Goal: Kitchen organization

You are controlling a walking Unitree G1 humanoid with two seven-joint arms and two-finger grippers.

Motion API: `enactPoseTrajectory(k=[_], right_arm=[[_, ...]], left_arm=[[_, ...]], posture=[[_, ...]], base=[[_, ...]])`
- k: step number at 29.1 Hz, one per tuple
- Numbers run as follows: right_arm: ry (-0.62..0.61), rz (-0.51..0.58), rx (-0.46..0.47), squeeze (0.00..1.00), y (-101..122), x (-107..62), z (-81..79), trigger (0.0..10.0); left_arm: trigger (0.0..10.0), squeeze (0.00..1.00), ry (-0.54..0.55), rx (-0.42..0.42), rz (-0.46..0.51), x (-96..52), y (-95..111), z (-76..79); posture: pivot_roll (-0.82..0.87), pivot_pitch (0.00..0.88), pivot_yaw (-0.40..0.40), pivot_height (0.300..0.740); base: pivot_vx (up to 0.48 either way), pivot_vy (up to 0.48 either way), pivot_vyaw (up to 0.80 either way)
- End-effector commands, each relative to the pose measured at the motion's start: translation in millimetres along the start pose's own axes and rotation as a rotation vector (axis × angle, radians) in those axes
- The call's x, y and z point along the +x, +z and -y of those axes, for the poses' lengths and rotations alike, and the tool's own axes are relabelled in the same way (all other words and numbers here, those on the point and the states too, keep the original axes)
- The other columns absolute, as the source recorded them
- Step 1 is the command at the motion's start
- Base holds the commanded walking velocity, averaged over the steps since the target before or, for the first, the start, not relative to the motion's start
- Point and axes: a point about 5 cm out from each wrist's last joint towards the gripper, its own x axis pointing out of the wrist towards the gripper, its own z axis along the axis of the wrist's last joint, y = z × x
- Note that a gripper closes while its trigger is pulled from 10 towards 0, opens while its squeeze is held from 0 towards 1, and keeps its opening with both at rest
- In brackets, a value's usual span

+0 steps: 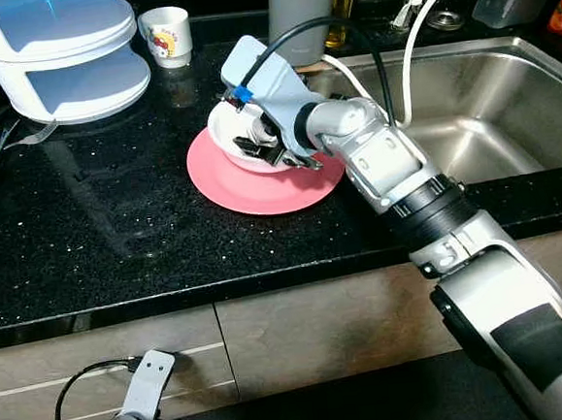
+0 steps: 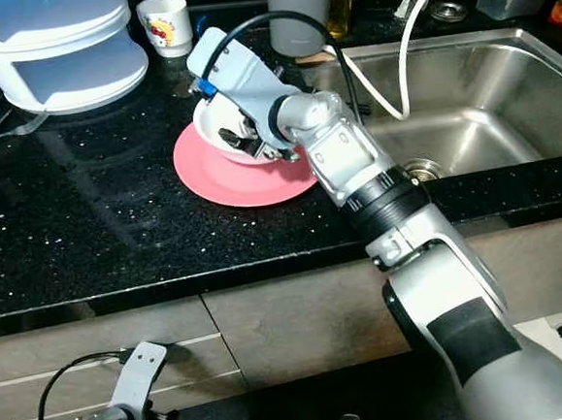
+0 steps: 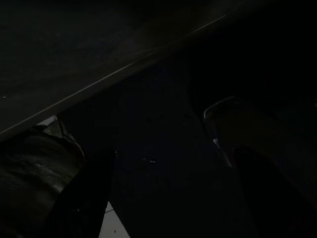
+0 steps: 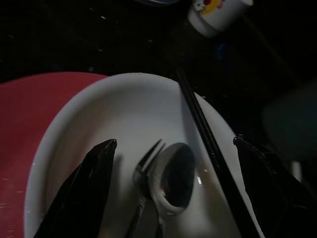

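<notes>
The robot looks to be in the middle of clearing the cutlery out of the white ceramic bowl (image 4: pixel 124 129), which sits on a flat pink plate (image 1: pixel 230 180) on the speckled black stone counter (image 1: pixel 97 224), just left of the stainless steel sink (image 1: pixel 487 106). Inside the bowl lie a small metal fork (image 4: pixel 143 181) and a metal spoon (image 4: pixel 173 181) side by side, touching, with a pair of dark chopsticks (image 4: pixel 208 144) resting across the rim beside them. The right gripper (image 4: pixel 173 193) is lowered into the bowl, its two black fingers spread wide apart, one on either side of the fork and spoon and gripping nothing. My guess is the next move calls for dropping a touch lower and closing on both handles together without tipping the bowl or knocking the chopsticks loose. The right arm reaches forward across the counter edge, elbow bent, wrist angled down. The left gripper (image 1: pixel 150 376) hangs idle below the counter by the wooden drawer fronts (image 1: pixel 109 369); whether it is open or closed I cannot tell.
</notes>
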Motion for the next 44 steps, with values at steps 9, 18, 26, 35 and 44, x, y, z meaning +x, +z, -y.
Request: enactPoseTrajectory(k=[9,18,26,35,44], right_arm=[[-0.04,-0.009,-0.017,0.0,-2,4.0,0.8,10.0],[0.0,0.051,0.066,0.0,7,4.3,1.2,10.0],[0.02,0.109,0.109,0.0,18,2.6,3.6,10.0],[0.033,0.23,0.201,0.0,34,-1.4,9.8,10.0],[0.012,0.48,0.385,0.0,64,-20.2,39.4,10.0]], left_arm=[[10.0,0.0,-0.008,-0.017,0.003,0.7,-2,2.8],[10.0,0.0,-0.008,-0.018,0.003,0.8,-2,3.0],[10.0,0.0,-0.008,-0.015,0.002,0.7,-2,2.6],[10.0,0.0,-0.008,-0.015,0.003,0.7,-2,2.7],[10.0,0.0,-0.008,-0.015,0.003,0.9,-1,3.0]], posture=[[-0.02,0.151,-0.027,0.74],[-0.03,0.151,-0.028,0.74],[-0.03,0.149,-0.025,0.74],[-0.03,0.151,-0.025,0.74],[-0.03,0.15,-0.025,0.74]], base=[[0.0,0.0,0.0],[0.0,0.0,0.0],[0.0,0.0,0.0],[0.0,0.0,0.0],[0.0,0.0,0.0]])
